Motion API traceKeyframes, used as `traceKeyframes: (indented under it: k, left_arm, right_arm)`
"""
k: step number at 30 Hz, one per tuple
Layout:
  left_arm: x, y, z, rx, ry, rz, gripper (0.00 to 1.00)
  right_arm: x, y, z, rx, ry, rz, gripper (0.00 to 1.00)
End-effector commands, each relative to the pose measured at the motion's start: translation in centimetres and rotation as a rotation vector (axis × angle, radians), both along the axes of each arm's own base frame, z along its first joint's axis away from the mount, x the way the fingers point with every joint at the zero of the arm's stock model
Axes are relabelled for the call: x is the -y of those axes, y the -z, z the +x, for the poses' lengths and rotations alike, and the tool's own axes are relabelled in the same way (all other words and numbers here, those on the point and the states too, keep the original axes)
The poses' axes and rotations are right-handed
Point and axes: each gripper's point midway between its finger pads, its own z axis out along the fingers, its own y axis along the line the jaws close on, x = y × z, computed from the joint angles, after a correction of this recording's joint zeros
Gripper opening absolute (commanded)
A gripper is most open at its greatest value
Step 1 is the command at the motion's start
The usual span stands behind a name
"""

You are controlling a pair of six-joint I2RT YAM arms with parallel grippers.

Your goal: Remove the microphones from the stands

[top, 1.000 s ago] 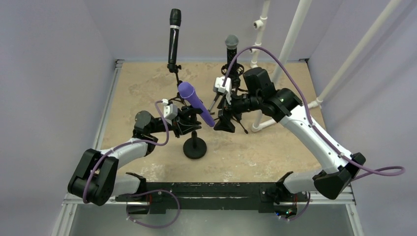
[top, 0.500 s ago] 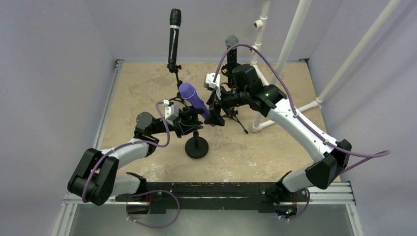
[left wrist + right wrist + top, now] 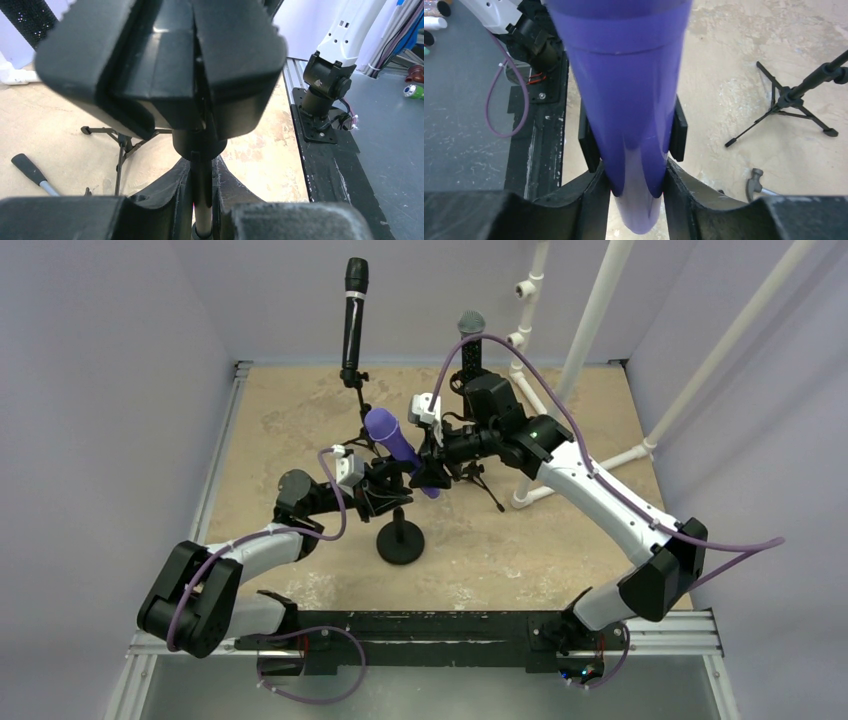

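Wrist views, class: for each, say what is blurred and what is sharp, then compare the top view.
Left wrist: the stand's clip looms blurred near the lens, while the tripod legs behind are sharp. Right wrist: the purple microphone blurs toward the frame's top; the far tripod is crisp. Top external: evenly lit, sharp throughout.

Crowded centre, open left
Purple microphone (image 3: 392,440), black microphone (image 3: 354,310) and white pipes (image 3: 598,310) fill centre and upper right; left tabletop (image 3: 268,430) lies bare.
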Motion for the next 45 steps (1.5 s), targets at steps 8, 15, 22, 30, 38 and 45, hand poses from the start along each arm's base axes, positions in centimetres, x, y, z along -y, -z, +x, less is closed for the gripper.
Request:
traceKeyframes:
  k: [8, 15, 22, 30, 38, 45]
  left_arm:
    - [-0.1, -2.7, -0.7, 0.158, 0.017, -0.043, 0.35]
    - [-1.0, -3.7, -1.0, 0.171, 0.019, -0.034, 0.99]
    - [-4.7, -6.6, -0.4, 0.137, -0.055, -0.028, 1.00]
    - [-5.6, -9.6, 1.5, -0.100, -0.099, 0.181, 1.00]
    - [-5.9, -9.3, 0.8, -0.025, -0.090, 0.221, 1.00]
    - [-5.4, -8.8, 1.0, 0.012, -0.065, 0.217, 0.88]
  right_arm:
    - [-0.2, -0.6, -0.5, 0.055, -0.002, 0.031, 0.00]
    - [0.4, -0.9, -0.7, 0.086, 0.009, 0.013, 0.00]
    - [0.7, -1.1, -0.6, 0.095, 0.021, 0.004, 0.00]
    - [1.1, -0.8, -0.9, 0.095, 0.022, -0.014, 0.00]
    - [0.9, -0.6, -0.8, 0.091, 0.017, -0.016, 0.00]
    - [0.7, -0.8, -0.6, 0.091, 0.016, -0.017, 0.00]
